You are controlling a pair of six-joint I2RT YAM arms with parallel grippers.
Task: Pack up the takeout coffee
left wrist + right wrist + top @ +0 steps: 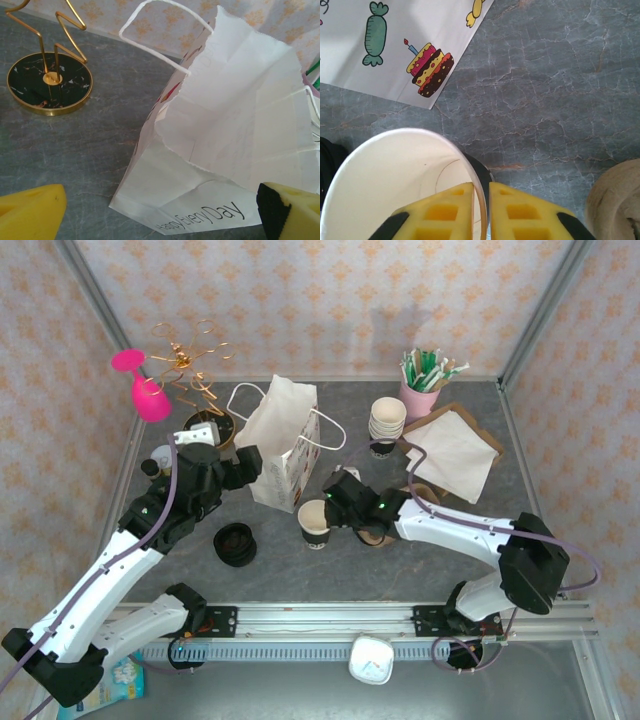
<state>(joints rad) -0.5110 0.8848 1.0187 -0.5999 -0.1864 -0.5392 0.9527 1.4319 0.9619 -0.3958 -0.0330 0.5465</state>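
The takeout coffee is a single dark paper cup (314, 523) that stands lidless on the table, just in front of the white paper bag (285, 445). Its cream inside (395, 175) shows in the right wrist view. My right gripper (331, 512) straddles the cup's right rim, one yellow finger inside and one outside. The jaws of the right gripper (481, 187) stand slightly open, with a thin gap beside the wall. The bag (235, 125) stands upright with its mouth open. My left gripper (160, 215) is wide open in front of the bag, holding nothing.
Black lids (235, 544) lie left of the cup. A stack of lidless cups (387, 420), a pink holder of straws (420, 395) and napkins (452, 452) sit at the back right. A gold wire stand (50, 82) and a pink glass (148, 392) are at the back left.
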